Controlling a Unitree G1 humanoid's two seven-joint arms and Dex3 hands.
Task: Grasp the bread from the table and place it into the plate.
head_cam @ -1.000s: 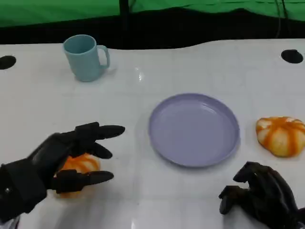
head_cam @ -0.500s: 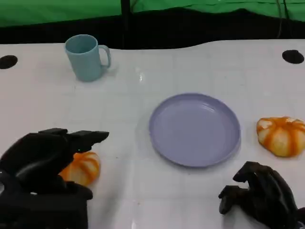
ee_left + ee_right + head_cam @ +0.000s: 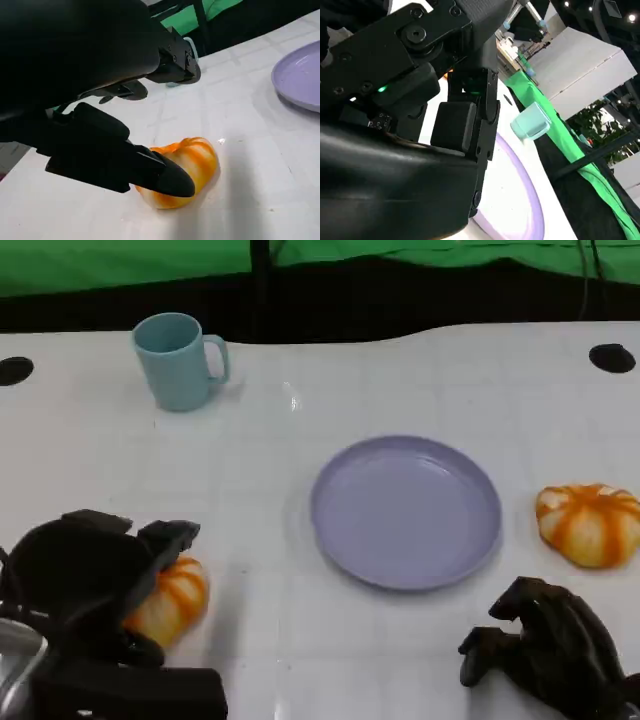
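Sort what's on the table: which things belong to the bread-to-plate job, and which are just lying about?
Job:
- bread under the left hand, whose fingers are open and not yet around it
- purple plate, nothing on it
- second bread, right of the plate, untouched

Lying about:
- light blue mug, upright at the far left
- right hand, curled in, held still above the table near its front edge
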